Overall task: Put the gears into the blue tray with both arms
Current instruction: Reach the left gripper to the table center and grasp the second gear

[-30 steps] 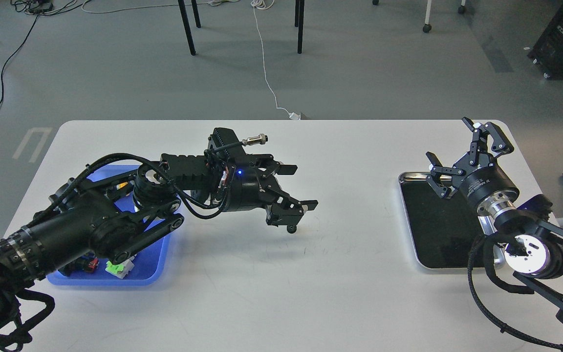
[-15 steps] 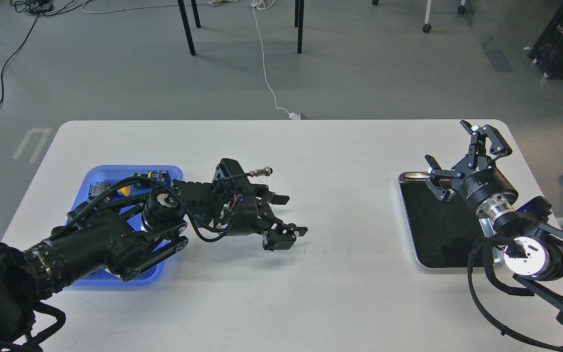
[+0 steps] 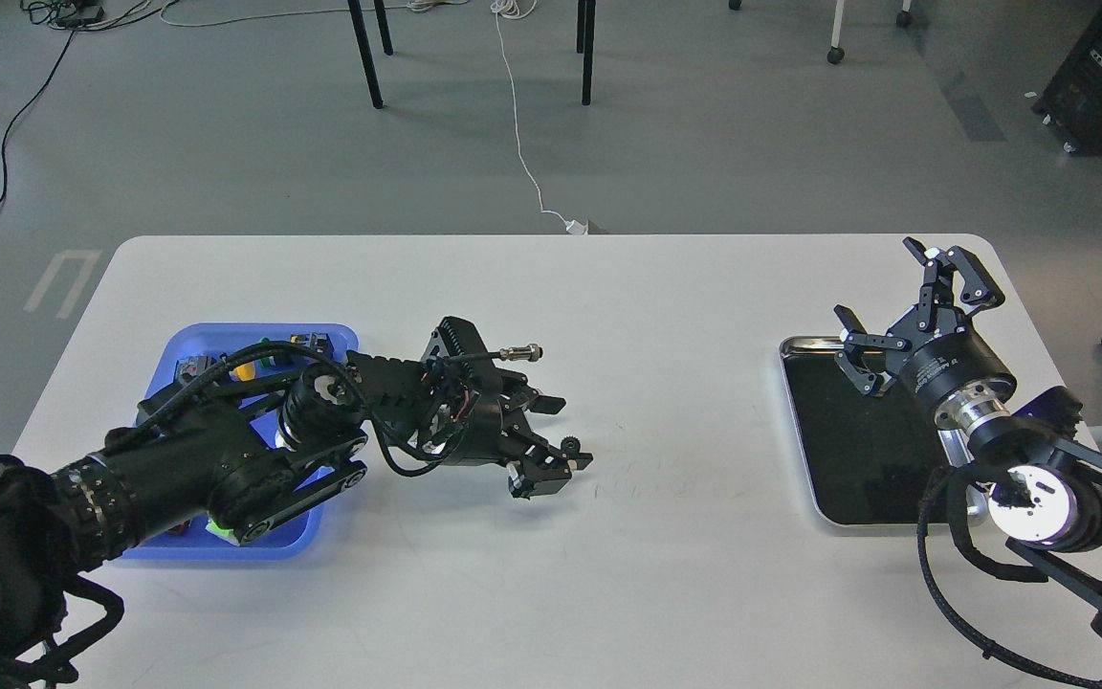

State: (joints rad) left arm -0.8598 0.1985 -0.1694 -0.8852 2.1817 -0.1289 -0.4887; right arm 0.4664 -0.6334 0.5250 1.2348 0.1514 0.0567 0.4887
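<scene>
A single small black gear (image 3: pixel 571 445) lies on the white table, right of the blue tray (image 3: pixel 189 342). My left gripper (image 3: pixel 564 433) is low over the table and open. The gear sits between its fingers, close against the near fingertip (image 3: pixel 578 462). The left arm lies across the tray and hides much of it. At the far right my right gripper (image 3: pixel 898 308) is open and holds nothing. It hovers above the far edge of the steel tray (image 3: pixel 804 478). No gear shows in the blue tray.
Several coloured push buttons lie in the blue tray, yellow (image 3: pixel 247 369) at its far side and green (image 3: pixel 218 525) near its front rim. The steel tray's black lining shows nothing on it. Chair legs and cables are on the floor beyond the table.
My left arm has dropped toward the table, bringing the open gripper down around the gear and uncovering the tray's far side. The right gripper has barely moved.
</scene>
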